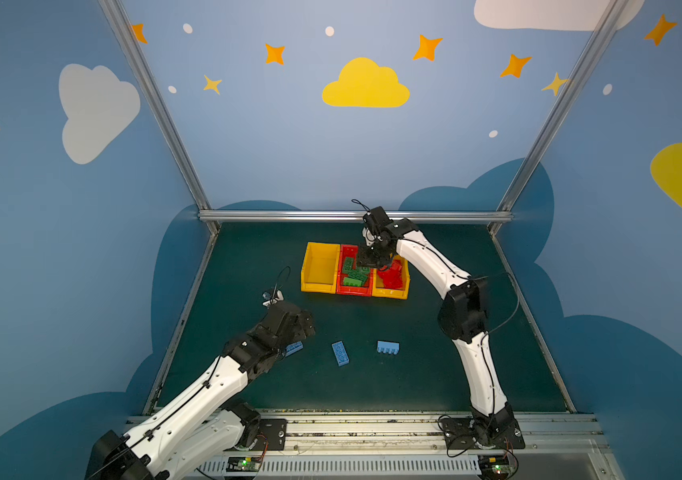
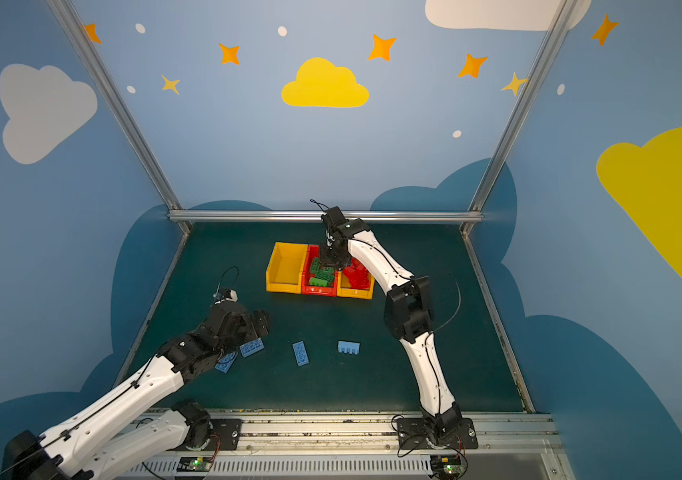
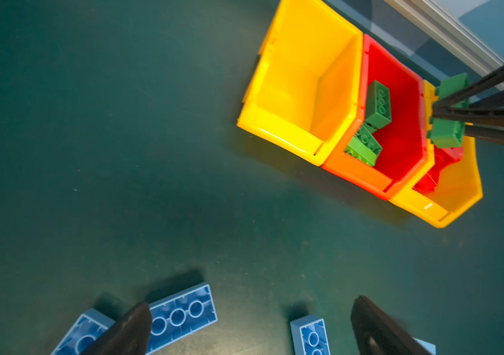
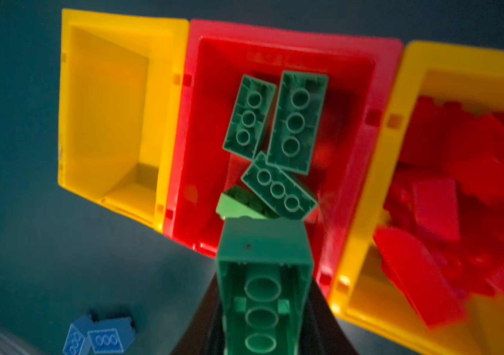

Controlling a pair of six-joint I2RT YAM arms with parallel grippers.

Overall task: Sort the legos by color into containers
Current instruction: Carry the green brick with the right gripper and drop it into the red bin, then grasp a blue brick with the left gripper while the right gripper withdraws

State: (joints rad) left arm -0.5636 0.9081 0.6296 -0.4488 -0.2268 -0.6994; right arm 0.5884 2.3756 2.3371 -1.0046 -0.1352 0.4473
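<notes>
The left arm (image 2: pixel 194 353) covers part of a light blue brick (image 2: pixel 228 365) in a top view. In the right wrist view the red bricks (image 4: pixel 447 215) blur, probably overlapping; the green brick (image 4: pixel 263 295) is cut off.

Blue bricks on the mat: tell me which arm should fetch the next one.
Left. The left gripper, open, hangs just above the blue bricks; the right gripper is shut on a green brick over the bins.

We find top views evenly lit, bowed at edges. Right wrist view dim, red bricks (image 4: pixel 435 209) smeared. Left wrist view brighter; blue bricks (image 3: pixel 183 313) casting soft shadows.
</notes>
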